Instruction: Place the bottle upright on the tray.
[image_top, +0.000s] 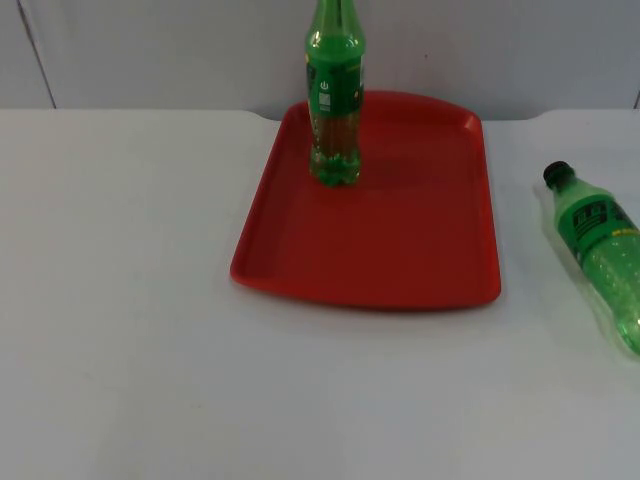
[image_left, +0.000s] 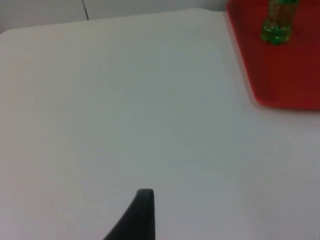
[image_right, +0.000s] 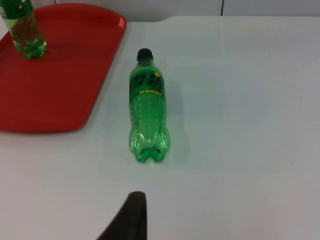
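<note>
Top view, tray: we see the red tray (image_top: 400, 250) on the white surface (image_top: 120, 300), with a green soda bottle (image_top: 335, 100) standing upright toward its 11 o'clock corner.
Top view, target: a second green bottle with a black cap (image_top: 600, 250) lies on its side on the surface at the tray's 3 o'clock, well apart from the rim.
Left wrist view, left claw: the left claw (image_left: 137, 217) waits over bare surface; we cannot tell its opening.
Right wrist view, right claw: the right claw (image_right: 131, 217) hangs near the lying bottle's base; we cannot tell its opening.
Risk, roll: we judge the round body could roll away if one finger touches first.
Risk, tip: a grasp far from the middle may let it swing and land tilted.
Risk, collision: setting it down close to the standing bottle could knock that one over.
</note>
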